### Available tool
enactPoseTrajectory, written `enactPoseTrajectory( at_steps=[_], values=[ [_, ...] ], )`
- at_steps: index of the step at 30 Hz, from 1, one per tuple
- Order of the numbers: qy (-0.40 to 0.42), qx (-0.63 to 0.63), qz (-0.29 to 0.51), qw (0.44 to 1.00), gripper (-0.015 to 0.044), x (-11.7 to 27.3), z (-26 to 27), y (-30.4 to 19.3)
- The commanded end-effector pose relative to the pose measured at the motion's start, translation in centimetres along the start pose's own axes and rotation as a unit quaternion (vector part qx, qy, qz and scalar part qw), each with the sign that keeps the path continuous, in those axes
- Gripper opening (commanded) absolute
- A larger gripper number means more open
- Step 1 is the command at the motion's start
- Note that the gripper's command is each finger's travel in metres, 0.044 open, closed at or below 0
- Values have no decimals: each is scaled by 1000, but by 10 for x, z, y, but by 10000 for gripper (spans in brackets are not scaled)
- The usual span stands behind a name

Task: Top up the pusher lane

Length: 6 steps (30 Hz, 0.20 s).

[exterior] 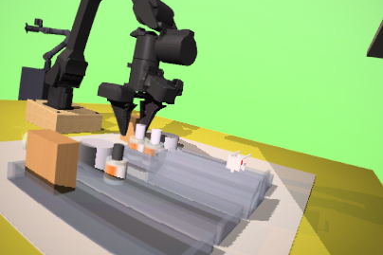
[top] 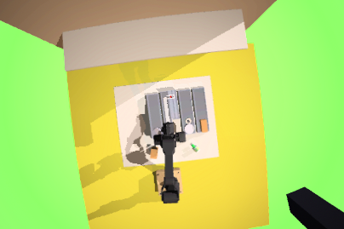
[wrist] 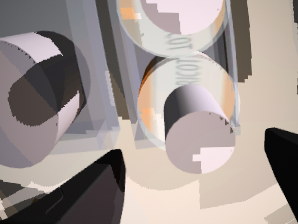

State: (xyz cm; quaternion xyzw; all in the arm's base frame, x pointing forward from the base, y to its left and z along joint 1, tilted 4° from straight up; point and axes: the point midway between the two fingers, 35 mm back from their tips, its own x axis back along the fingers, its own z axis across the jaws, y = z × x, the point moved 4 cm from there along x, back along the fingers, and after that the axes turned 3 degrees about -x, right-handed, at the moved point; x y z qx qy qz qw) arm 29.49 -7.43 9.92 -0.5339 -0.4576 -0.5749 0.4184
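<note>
My gripper (exterior: 134, 132) (wrist: 196, 150) is open, with its fingertips apart on either side of the front jar's white cap. The front jar (exterior: 137, 144) (wrist: 200, 145), clear with an orange label and white cap, stands upright at the front end of the sprung lane (top: 175, 112) (exterior: 190, 161). The rear jar (exterior: 154, 148) (wrist: 185, 12), of the same look, stands directly behind it in the row, touching or nearly so. In the top view the arm hides both jars. The pusher plate and low front stop cannot be made out clearly. A small white piece with a red mark (top: 170, 96) (exterior: 234, 162) is at the lane's far end.
A black-capped jar (exterior: 116, 170) and a pale cylinder (exterior: 102, 154) are in a neighbouring lane. An orange block (top: 203, 125) (exterior: 52, 158) stands in the outer lane. Another pale cylinder (wrist: 25, 115) lies left of the jars. A green item (top: 194, 146) and a second orange block (top: 154, 153) are nearer the base.
</note>
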Motion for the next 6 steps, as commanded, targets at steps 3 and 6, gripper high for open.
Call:
enactPoseTrajectory(
  at_steps=[3,6],
  values=[
    [1,2,-5,1000,293,4,-1,-18],
    [1,2,-5,1000,293,4,-2,-29]
  ],
)
